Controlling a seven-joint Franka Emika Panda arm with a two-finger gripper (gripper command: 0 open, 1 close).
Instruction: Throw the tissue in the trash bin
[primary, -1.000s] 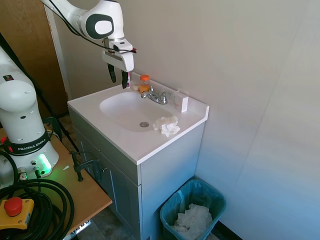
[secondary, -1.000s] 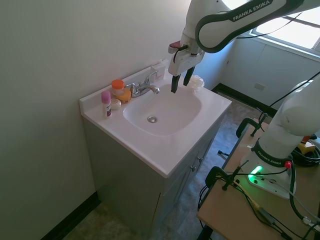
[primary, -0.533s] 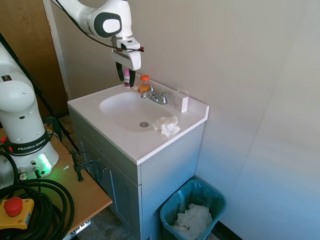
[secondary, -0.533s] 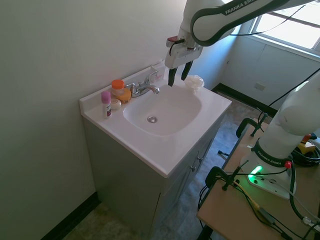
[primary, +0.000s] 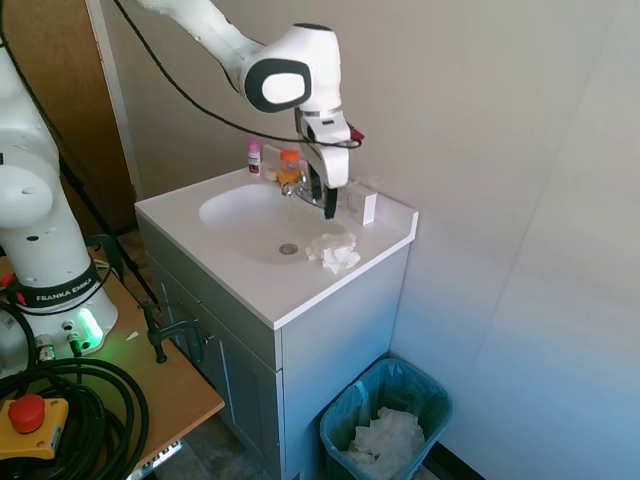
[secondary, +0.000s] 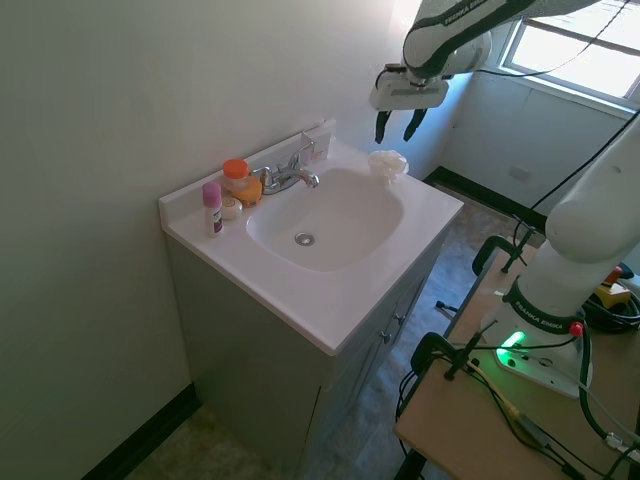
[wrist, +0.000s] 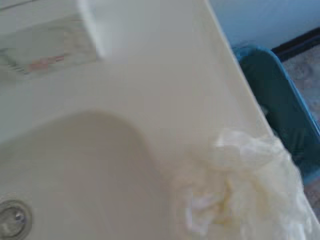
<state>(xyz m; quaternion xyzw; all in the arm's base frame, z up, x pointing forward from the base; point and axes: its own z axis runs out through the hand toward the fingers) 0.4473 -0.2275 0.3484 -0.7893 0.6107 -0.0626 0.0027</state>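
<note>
Approach step: the white arm's two-finger gripper (secondary: 399, 124) hung with jaws apart and empty above the small crumpled white paper tissue (primary: 333, 251), which lay on the white vanity table (primary: 300, 290) beside the basin. Next move, as judged: descend and close on it, then carry it to the teal-lined rectangular trash bin (primary: 341, 418) on the floor.

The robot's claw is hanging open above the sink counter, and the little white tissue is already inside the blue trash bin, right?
Not quite. The gripper does hang open above the counter, but the tissue is not in the trash bin. The first exterior view shows it lying on the sink counter beside the basin, near the edge above the bin. The white paper in the bin is a different, bigger wad.
</note>
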